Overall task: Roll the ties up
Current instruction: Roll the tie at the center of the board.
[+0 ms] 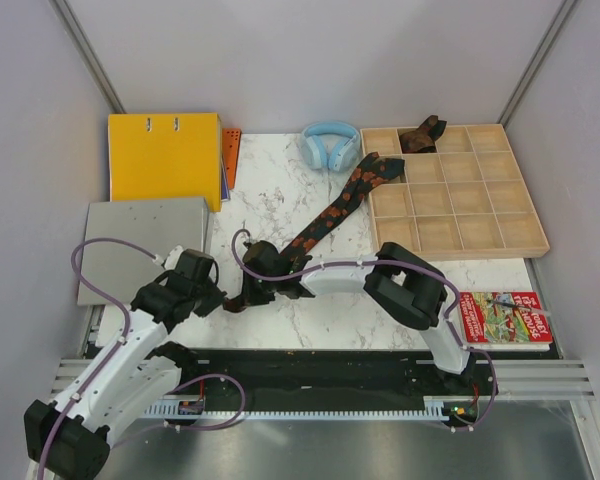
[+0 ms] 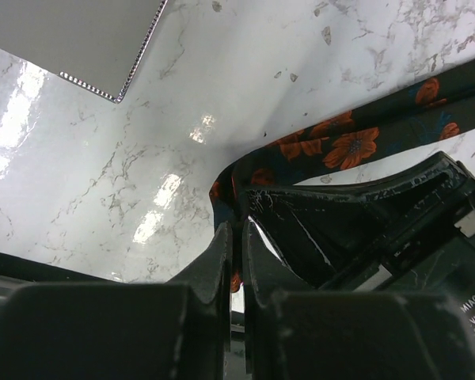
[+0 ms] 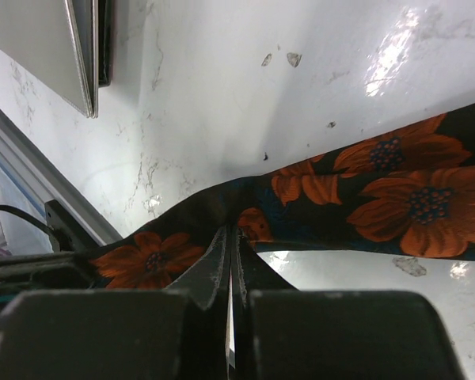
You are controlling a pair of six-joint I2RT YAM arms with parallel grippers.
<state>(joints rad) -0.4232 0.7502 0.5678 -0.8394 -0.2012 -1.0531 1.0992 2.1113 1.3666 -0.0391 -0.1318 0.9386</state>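
Where the tie lies: the floral tie point(image 1: 330, 215) is stretched flat on the counter point(image 1: 270, 190), with its far end draped over the rim of the wooden tray point(image 1: 525, 245). A brown tie point(image 1: 420, 135) sits bundled in a far tray compartment at 1 o'clock.
Long axis: I see the floral tie run from 7 o'clock, by the arms, out to 1 o'clock.
Left pincer point(image 2: 236, 241): fingers together, clamped on the near tip of the floral tie.
Right pincer point(image 3: 229, 241): fingers together, apparently pinching a raised fold of the floral tie just beside the left pincer.
Handling: I judge it light, limp and a bit slick, so it will sag and unwind if left slack.
Hold: I'd grip the near tip across its width and hold the strip taut.
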